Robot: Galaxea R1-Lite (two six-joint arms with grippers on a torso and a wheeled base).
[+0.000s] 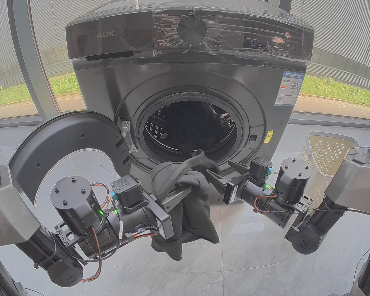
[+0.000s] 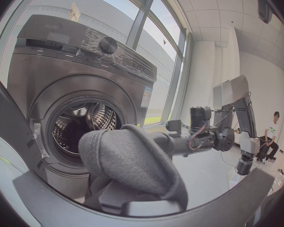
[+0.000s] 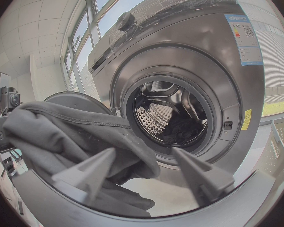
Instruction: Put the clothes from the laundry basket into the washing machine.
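Holding up a dark grey garment (image 1: 193, 210), the left gripper (image 1: 181, 194) is closed into the bunched cloth, which folds over its fingers and hangs below them towards the floor (image 1: 242, 264). From the left wrist view the same garment (image 2: 132, 161) bulges over the left gripper (image 2: 132, 202) and hides most of it. The garment hangs in the air just in front of the washing machine (image 1: 111, 83), below its round opening and outside the drum.

The right gripper (image 1: 219, 167) sits beside the garment on its other side with its jaws spread wide. In the right wrist view one of its fingers (image 3: 85, 171) lies against the garment (image 3: 69, 133), and the other stands free with an edge of the garment reaching between them.

The machine's door (image 1: 65, 140) is swung fully open on the robot's left. Inside the drum a dark piece of clothing (image 3: 180, 130) lies at the bottom. The laundry basket (image 1: 329, 149), pale and perforated, stands on the floor to the right of the machine, well apart from both grippers
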